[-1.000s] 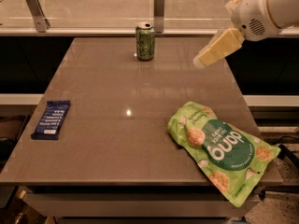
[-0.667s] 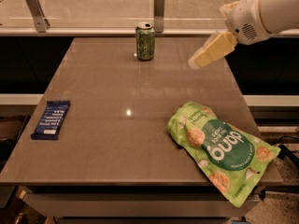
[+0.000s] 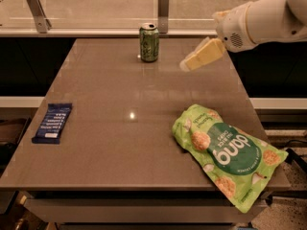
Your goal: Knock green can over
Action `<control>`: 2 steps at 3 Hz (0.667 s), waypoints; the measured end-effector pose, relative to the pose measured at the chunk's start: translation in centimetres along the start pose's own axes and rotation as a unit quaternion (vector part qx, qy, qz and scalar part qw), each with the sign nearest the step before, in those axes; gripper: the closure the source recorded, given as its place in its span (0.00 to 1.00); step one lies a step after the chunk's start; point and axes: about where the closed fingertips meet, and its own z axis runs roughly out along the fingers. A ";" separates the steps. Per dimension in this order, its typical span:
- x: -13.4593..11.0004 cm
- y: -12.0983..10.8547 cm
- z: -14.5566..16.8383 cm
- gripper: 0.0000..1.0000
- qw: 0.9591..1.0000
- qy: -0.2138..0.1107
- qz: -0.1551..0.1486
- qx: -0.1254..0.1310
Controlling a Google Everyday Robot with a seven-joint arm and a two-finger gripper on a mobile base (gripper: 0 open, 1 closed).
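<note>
A wide brown-grey bench fills most of the camera view. It is seen from the front and slightly above, and its top has a dull shine with one small spot of reflected light near the middle. Behind its far edge runs a pale ledge with two upright metal brackets, one at the far left and one near the centre.

A white robot arm comes in from the upper right corner and slants down and to the left, above the bench's far right part.

A large, flat, bright green snack bag lies on the near right part of the bench. It is printed with round crackers and the word "dang", which reads upside down from here. Its lower corner hangs over the front right edge.

At the end of the arm, the pale yellow gripper points down and to the left and hangs above the bench top. Its fingers are wide open, though they overlap in one tapered wedge from this view, and they hold nothing. The tip is to the right of the can, near it but clearly apart.

A dark blue wrapped bar lies flat near the left edge, well apart from everything else.

The green can stands upright near the far edge, about midway across the bench and just in front of the centre bracket. It has a pale pattern and a silver top rim.
</note>
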 end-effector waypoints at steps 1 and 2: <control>0.0 0.1 2.6 0.00 1.000 -0.006 0.009 -0.006; -0.4 0.1 5.5 0.00 1.000 -0.006 0.016 -0.017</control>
